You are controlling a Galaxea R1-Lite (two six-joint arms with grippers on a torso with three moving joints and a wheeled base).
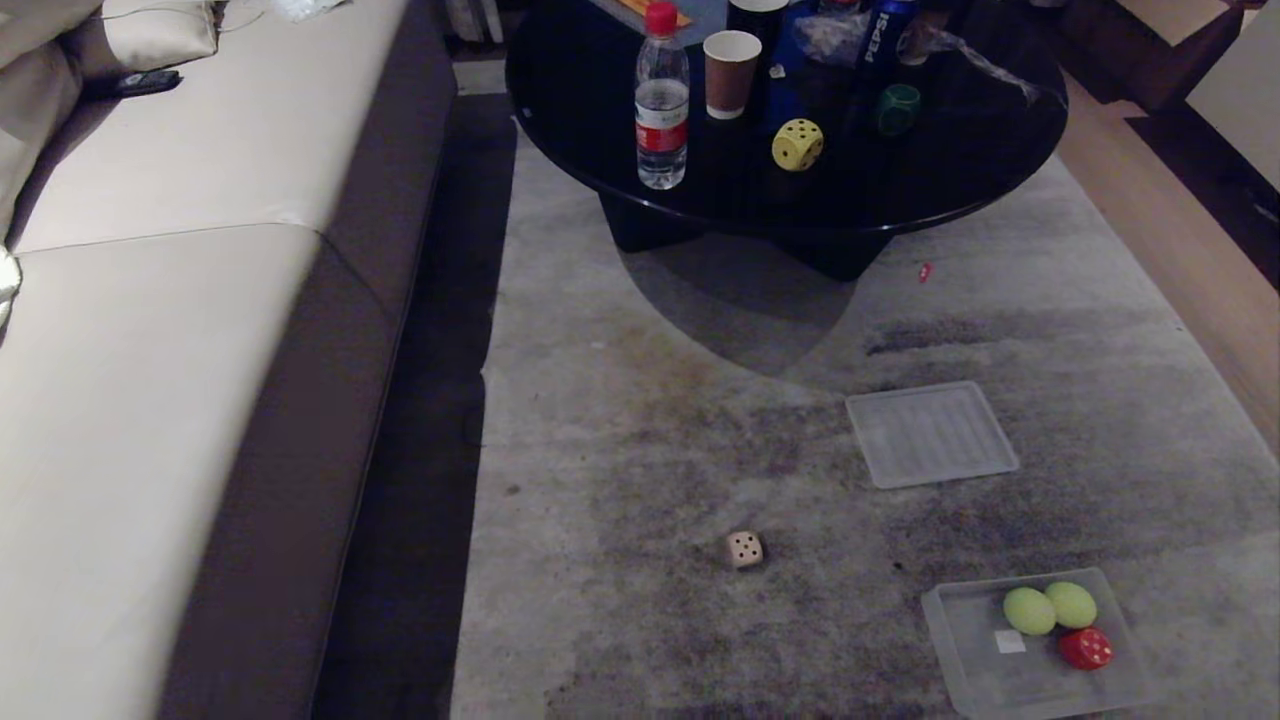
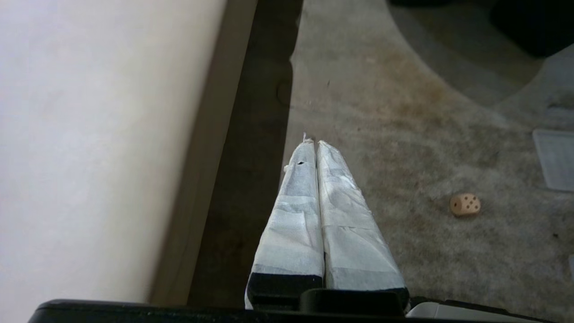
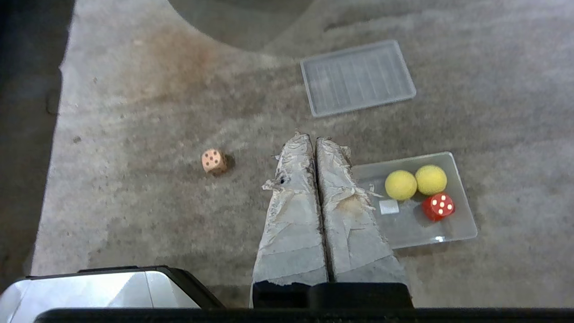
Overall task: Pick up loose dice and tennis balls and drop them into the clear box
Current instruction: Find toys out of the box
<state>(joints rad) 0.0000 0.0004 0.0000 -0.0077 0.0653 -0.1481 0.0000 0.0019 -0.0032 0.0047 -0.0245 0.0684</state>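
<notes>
The clear box [image 1: 960,630] sits on the rug [image 1: 680,450] to my right and already holds two tennis balls [image 1: 1030,611] and a red die [image 1: 1086,648]. A tan die [image 1: 744,549] lies loose on the rug, and a yellow die [image 1: 797,144] and a dark green die [image 1: 898,108] wait on the black worktop [image 1: 600,90]. My left gripper [image 2: 312,142] and right gripper [image 3: 309,137] both hang above the rug, jaws pressed together and empty.

Colours on rug and table
Tan die [image 1: 744,549] with dark pips; red die [image 1: 1086,648], white pips; yellow die [image 1: 797,145], black pips; black table [image 1: 600,110].
</notes>
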